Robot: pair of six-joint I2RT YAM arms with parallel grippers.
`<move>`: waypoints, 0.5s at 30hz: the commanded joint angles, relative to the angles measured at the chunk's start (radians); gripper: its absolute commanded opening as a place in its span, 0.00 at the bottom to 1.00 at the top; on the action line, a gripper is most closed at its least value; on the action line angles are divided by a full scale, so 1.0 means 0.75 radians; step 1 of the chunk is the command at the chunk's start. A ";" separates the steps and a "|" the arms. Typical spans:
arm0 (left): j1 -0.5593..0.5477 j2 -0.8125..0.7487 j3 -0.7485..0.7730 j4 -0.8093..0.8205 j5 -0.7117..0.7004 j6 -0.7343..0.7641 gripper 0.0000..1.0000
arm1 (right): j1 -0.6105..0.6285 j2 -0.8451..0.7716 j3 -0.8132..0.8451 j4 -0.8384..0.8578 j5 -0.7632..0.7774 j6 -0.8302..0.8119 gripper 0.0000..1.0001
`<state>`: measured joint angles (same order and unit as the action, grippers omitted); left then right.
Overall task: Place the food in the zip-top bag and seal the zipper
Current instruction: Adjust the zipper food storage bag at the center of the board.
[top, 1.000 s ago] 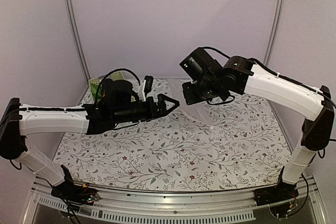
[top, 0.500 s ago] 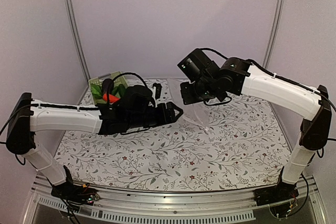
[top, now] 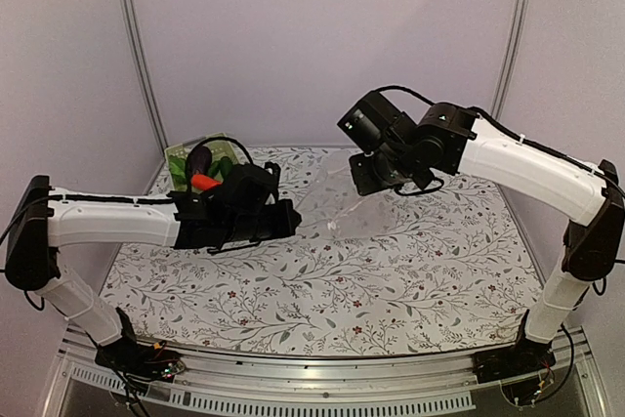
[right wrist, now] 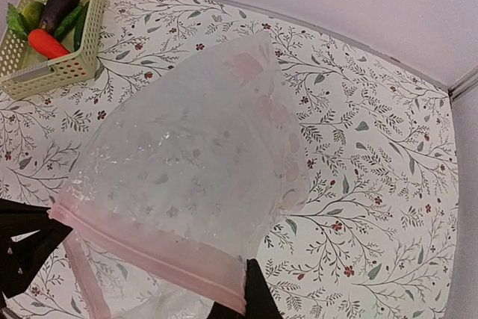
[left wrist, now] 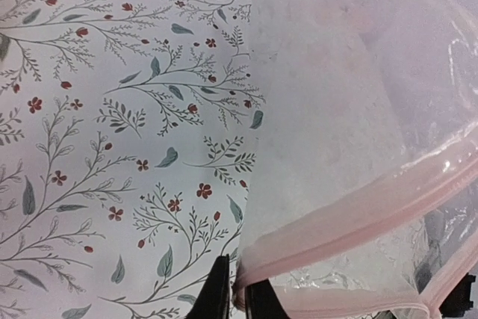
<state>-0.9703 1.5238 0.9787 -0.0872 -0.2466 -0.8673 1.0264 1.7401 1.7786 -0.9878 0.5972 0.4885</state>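
— What has the left pincer point(left wrist: 237, 300) got hold of?
— The zip-top bag point(left wrist: 336, 95). Its fingers are drawn close together, with the pink zipper point(left wrist: 358, 214) nipped between them at one end of the mouth.
— And the bag itself?
— It billows away from that pincer, clear and crinkly, over the flowered tablecloth point(left wrist: 112, 110). A second pink strip runs just under the first, so the mouth is parted, not sealed.
— The other arm?
— The right pincer point(right wrist: 240, 302) sits across the bag from the left one, farther back. It's clamped tight on the opposite end of the strip, so the bag hangs stretched between the two.
— Where's the food point(right wrist: 51, 20)?
— All in the pale green basket point(right wrist: 52, 74), well behind the left pincer and off to its left, in the far corner. There's a purple eggplant point(right wrist: 61, 4), an orange carrot point(right wrist: 46, 44) and green pieces beside them.
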 commanded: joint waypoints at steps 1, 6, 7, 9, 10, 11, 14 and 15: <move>0.044 -0.013 -0.012 0.000 0.057 0.066 0.07 | 0.000 -0.058 0.006 -0.090 0.044 -0.028 0.00; 0.048 0.008 0.007 0.168 0.214 0.125 0.11 | 0.000 -0.050 -0.002 -0.057 -0.030 -0.021 0.00; 0.048 0.011 0.012 0.192 0.250 0.138 0.12 | 0.001 -0.053 -0.010 -0.032 -0.064 -0.023 0.00; 0.053 0.015 0.023 0.237 0.330 0.166 0.17 | 0.000 -0.061 -0.035 0.028 -0.152 -0.032 0.00; 0.056 0.014 0.027 0.256 0.382 0.175 0.22 | 0.001 -0.066 -0.044 0.049 -0.193 -0.035 0.00; 0.060 0.010 0.029 0.275 0.418 0.178 0.26 | 0.001 -0.068 -0.049 0.063 -0.217 -0.034 0.00; 0.068 -0.040 0.018 0.282 0.464 0.202 0.52 | 0.001 -0.055 -0.050 0.065 -0.219 -0.025 0.00; 0.070 -0.072 0.012 0.270 0.463 0.216 0.63 | 0.000 -0.051 -0.050 0.060 -0.206 -0.021 0.00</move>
<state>-0.9382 1.5227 0.9810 0.0807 0.0174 -0.7555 1.0267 1.7233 1.7554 -0.9695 0.4786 0.4713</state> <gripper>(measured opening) 0.473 0.006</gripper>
